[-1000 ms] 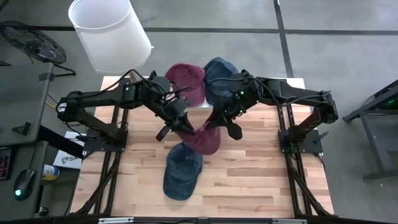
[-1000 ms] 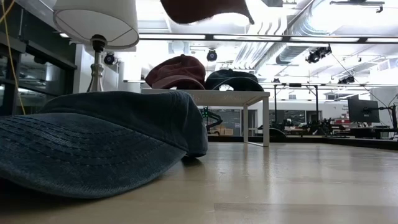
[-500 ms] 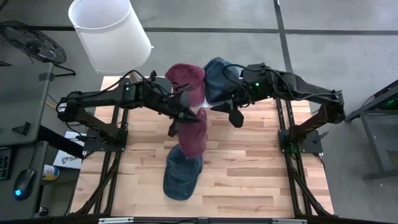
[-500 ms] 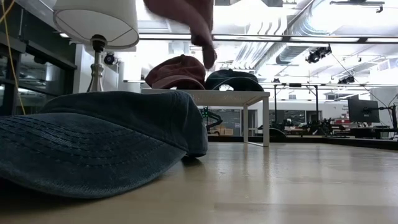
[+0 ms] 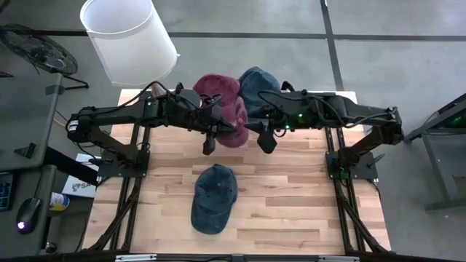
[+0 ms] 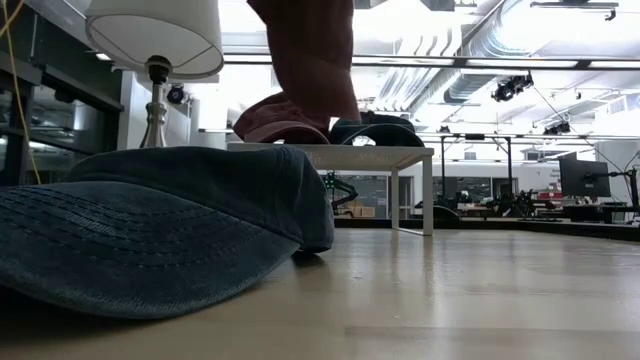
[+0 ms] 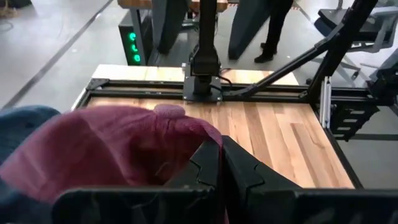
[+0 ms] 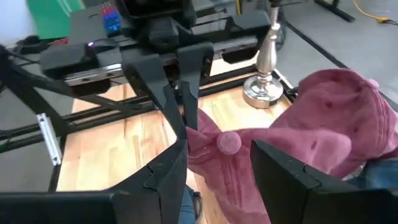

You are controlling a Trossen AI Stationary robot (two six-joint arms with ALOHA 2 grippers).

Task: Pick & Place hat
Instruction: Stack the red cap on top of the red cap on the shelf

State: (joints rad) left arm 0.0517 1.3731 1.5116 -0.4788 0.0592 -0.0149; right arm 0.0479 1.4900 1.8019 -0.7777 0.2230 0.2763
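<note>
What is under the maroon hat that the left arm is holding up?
The held maroon hat hangs from the left gripper above bare wooden table. The blue hat lies nearer the front, not beneath it. The held hat hides part of the other maroon hat.

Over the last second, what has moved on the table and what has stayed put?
The left hand, shut on the maroon fabric cap, carried it from mid-table back toward the rear shelf. The right hand, open, let go of it and swung alongside. The blue denim cap and the two caps on the white shelf stayed.
</note>
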